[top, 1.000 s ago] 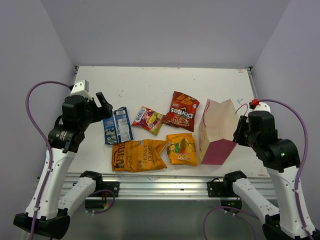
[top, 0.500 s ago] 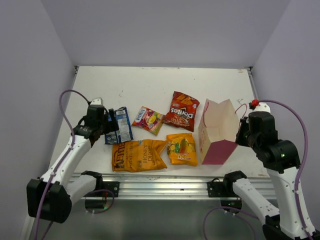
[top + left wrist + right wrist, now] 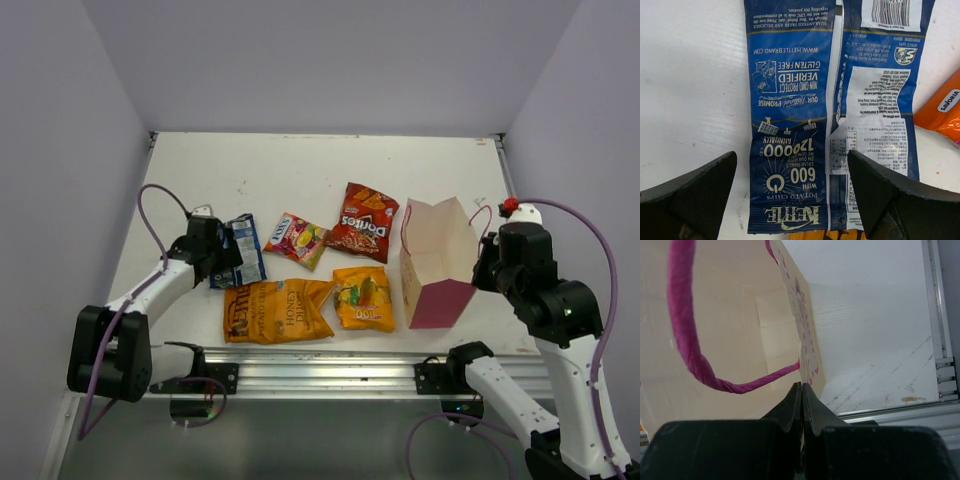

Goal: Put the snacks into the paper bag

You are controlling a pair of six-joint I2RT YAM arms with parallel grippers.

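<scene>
- Surface: white table (image 3: 300, 170), carrying all items listed.
- Far left: left gripper (image 3: 226, 264), low over the table with its jaws spread wide and holding nothing. In the wrist view the left gripper (image 3: 791, 159) straddles the near end of one packet. Whether its fingertips touch the table cannot be told.
- Under it: blue-white packet (image 3: 240, 250), flat, back face up with small print and a barcode. Its far edge is cut off in the wrist view (image 3: 790, 100), and its near end is partly covered by the arm from above.
- Near left: large orange "Honey" bag (image 3: 275, 310), flat and creased, just beside the blue-white packet's near end. The wrist view catches only a sliver.
- Centre left: pink-yellow candy packet (image 3: 296, 240), flat and tilted. Only one orange corner (image 3: 945, 107) enters the wrist view.
- Centre rear: dark red Doritos (image 3: 362, 222), flat, logo upside down.
- Centre near: orange-yellow packet (image 3: 363, 298), flat, just beside the bag that follows.
- Right: paper bag (image 3: 437, 262), upright, mouth open, magenta base. Its floor is not visible from above. The right wrist view shows pale inner walls (image 3: 740, 315) and one cord handle (image 3: 687, 340).
- Far right: right gripper (image 3: 485, 265), fingers hidden from above. In the wrist view the right gripper (image 3: 801, 390) is pinched closed on the bag's right rim.
</scene>
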